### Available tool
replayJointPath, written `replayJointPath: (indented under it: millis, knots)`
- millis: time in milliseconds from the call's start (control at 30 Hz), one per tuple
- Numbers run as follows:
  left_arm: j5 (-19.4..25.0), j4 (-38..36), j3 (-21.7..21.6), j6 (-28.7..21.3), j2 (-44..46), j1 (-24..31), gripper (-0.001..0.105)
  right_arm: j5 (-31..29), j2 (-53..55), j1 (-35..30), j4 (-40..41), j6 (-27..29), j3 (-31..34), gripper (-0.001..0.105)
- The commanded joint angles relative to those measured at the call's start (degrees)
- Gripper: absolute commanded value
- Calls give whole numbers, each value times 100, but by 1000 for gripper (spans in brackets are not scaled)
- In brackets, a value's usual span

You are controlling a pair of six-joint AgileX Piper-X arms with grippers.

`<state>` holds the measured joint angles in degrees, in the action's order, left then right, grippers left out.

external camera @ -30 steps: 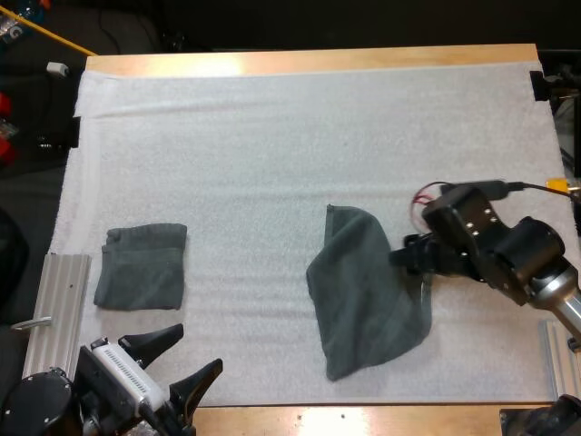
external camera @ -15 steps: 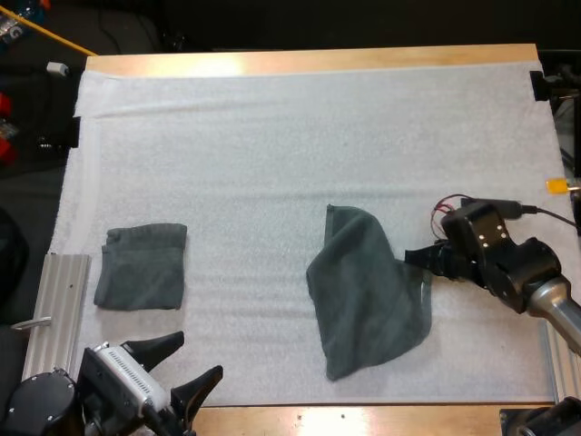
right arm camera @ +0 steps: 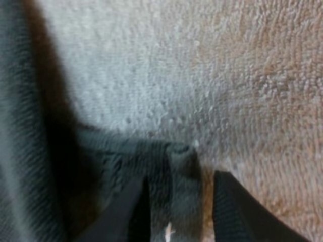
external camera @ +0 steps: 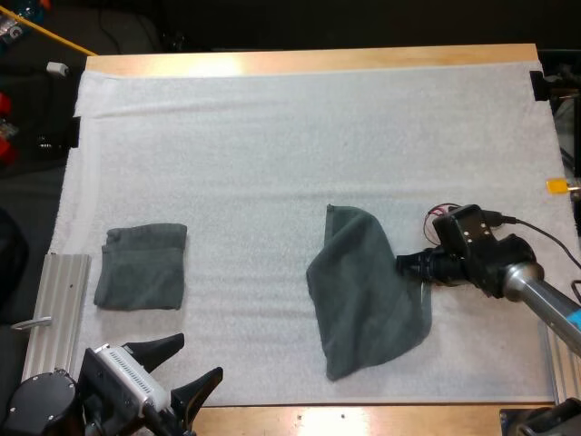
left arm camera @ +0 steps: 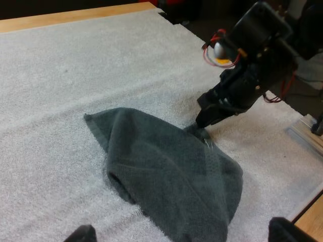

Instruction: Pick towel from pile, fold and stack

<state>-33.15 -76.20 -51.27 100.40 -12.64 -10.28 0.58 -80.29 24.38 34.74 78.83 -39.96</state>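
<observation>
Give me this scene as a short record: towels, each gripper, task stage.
loose towel: crumpled, right of centre on the white mat
folded towel: lying flat at the mat's left side
right gripper: fingers open, astride the loose towel's right corner
left gripper: fingers open, at the near edge, clear of both towels
stage: grasp not yet closed

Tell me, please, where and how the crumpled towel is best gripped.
Grip the crumpled towel at its right edge, where a small fold bunches up by the right gripper. Come low from the right: that edge lies free on the mat.
</observation>
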Motion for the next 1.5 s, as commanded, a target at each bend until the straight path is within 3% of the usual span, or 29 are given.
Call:
replayJointPath:
  millis: [0,433,467,600,733,867,1033,1200,1467]
  knots:
    - [-57,16,5,-5,-23,-21,65,56,-67,-23,-87,49,0,30]
    - [-57,16,5,-5,-23,-21,65,6,-638,-23,-494,-26,0,28]
    - [-57,16,5,-5,-23,-21,65,6,-637,-23,-513,-25,0,26]
    - [-57,16,5,-5,-23,-21,65,6,-637,-23,-615,-14,-12,0]
    - [-57,26,5,-47,-24,-21,65,3,-595,-23,-567,31,-12,0]
    - [35,44,5,-91,-160,-117,65,-580,-391,-23,-328,178,-12,0]
    - [469,156,5,-498,-639,-717,65,-1898,2,-23,312,608,-12,0]
    - [853,730,5,-694,-1301,-1254,65,-2755,194,-23,737,803,-12,0]
    - [1192,2146,5,-850,-2864,-1735,65,-2788,204,-23,876,664,-12,0]
